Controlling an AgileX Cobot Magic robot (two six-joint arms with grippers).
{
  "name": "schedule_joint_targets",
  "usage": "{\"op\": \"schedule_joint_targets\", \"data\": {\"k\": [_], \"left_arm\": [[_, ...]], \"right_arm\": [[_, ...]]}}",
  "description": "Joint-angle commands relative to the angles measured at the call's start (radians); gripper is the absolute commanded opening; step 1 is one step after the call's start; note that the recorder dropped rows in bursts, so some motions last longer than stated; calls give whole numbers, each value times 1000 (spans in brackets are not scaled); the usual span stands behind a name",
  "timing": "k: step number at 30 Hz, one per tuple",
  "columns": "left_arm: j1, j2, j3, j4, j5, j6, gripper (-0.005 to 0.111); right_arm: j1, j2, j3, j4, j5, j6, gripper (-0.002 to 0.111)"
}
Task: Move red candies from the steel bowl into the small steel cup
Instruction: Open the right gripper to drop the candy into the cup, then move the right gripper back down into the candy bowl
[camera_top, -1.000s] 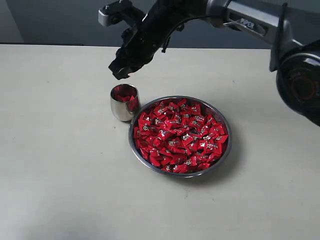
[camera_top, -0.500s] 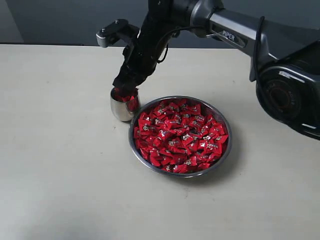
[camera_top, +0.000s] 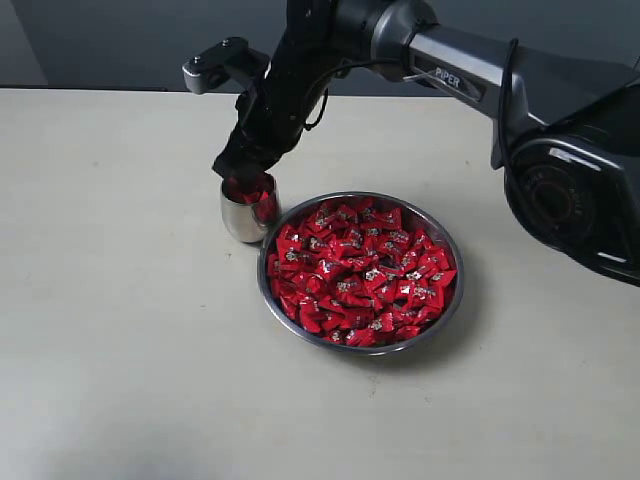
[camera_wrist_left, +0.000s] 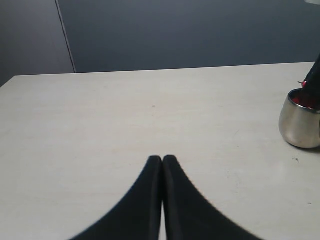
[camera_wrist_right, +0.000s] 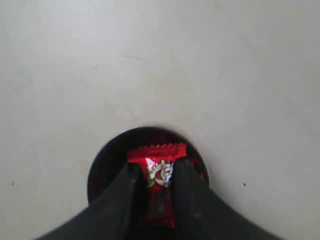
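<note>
The wide steel bowl (camera_top: 446, 300) sits mid-table, heaped with red candies (camera_top: 358, 272). Just left of it stands the small steel cup (camera_top: 241, 222), with red candies inside. My right gripper (camera_top: 242, 178) hangs straight over the cup's mouth, its tips at the rim. In the right wrist view that gripper (camera_wrist_right: 156, 172) is shut on one red candy (camera_wrist_right: 159, 159), which is directly above the dark cup opening (camera_wrist_right: 105, 160). My left gripper (camera_wrist_left: 162, 159) is shut with nothing in it, well above bare table, with the cup (camera_wrist_left: 300, 122) off to one side.
The pale table (camera_top: 120, 330) runs wide to the left and front of the cup and bowl. A dark wall lines the far edge. A joint of the right arm hangs over the right of the table.
The right gripper came down from above the cup until its tips reached the cup's mouth, still carrying the candy. Bowl and cup have not moved.
</note>
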Motion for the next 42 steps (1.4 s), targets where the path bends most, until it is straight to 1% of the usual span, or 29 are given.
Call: {"op": "schedule_joint_targets", "data": {"k": [1,3,4,20,21,22,25,26,27,31,34,36,39,41,42], "left_arm": [[1,-4,4,1,-2,-1,0],[1,-4,4,1,-2,-1,0],[1,-4,4,1,-2,-1,0],[1,-4,4,1,-2,-1,0],[1,-4,4,1,-2,-1,0],[1,-4,4,1,-2,-1,0],[1,-4,4,1,-2,-1,0],[1,-4,4,1,-2,-1,0],[1,-4,4,1,-2,-1,0],[1,-4,4,1,-2,-1,0],[1,-4,4,1,-2,-1,0],[1,-4,4,1,-2,-1,0],[1,-4,4,1,-2,-1,0],[1,-4,4,1,-2,-1,0],[1,-4,4,1,-2,-1,0]], "right_arm": [[1,-2,-7,3,2,5,36],[1,-2,-7,3,4,11,41],[1,-2,-7,3,6,11,42],[1,-19,-7,-21,13,31,42],[1,-26,-7,-38,13,56,40],[1,-32,-7,-56,13,84,36],[-1,-49,-7,-100,13,116,11],[-5,-61,-7,-94,15,130,0],[-8,-65,-7,-90,15,132,0],[-21,-93,6,-88,-18,249,-1],[-36,-168,111,-68,-140,270,-1],[-50,-242,257,-64,-231,270,-1],[-83,-401,569,-54,-458,237,-1],[-114,-491,753,-48,-531,197,-1],[-141,-537,831,-48,-539,190,-1]]}}
